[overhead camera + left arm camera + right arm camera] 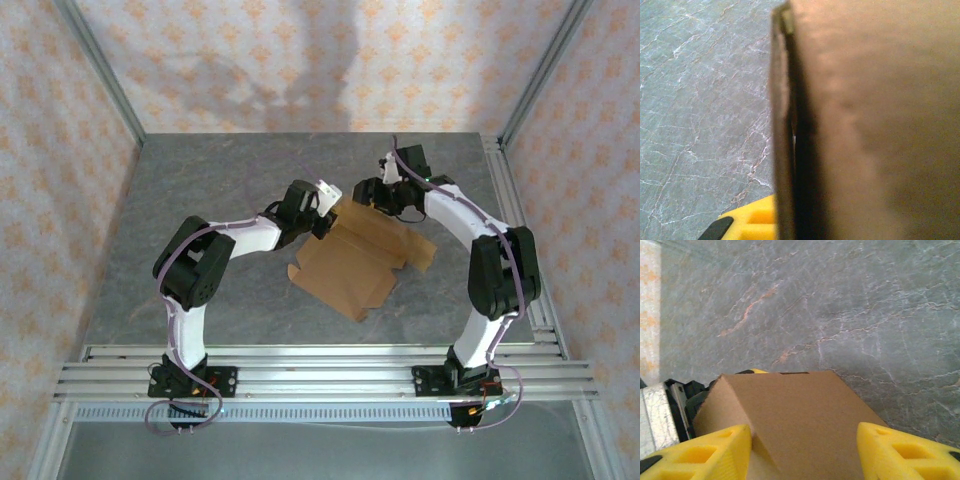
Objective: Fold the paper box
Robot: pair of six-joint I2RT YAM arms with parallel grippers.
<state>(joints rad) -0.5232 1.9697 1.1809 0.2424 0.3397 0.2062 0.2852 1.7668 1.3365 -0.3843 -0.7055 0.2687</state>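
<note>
top external: elbows bent; left hand (326, 218) pinches paper box (350, 268), right hand (802, 437) spread astride it.

Brown on veined grey.
The plain brown cardboard paper box (365, 262) is unprinted; my stone-patterned worktop (220, 180) is grey with white and rusty veins; the fingers (905, 450) of my right pincer (802, 435) are yellow, my arms (455, 215) white and black, the walls (250, 60) cream with orange floral motifs.
</note>
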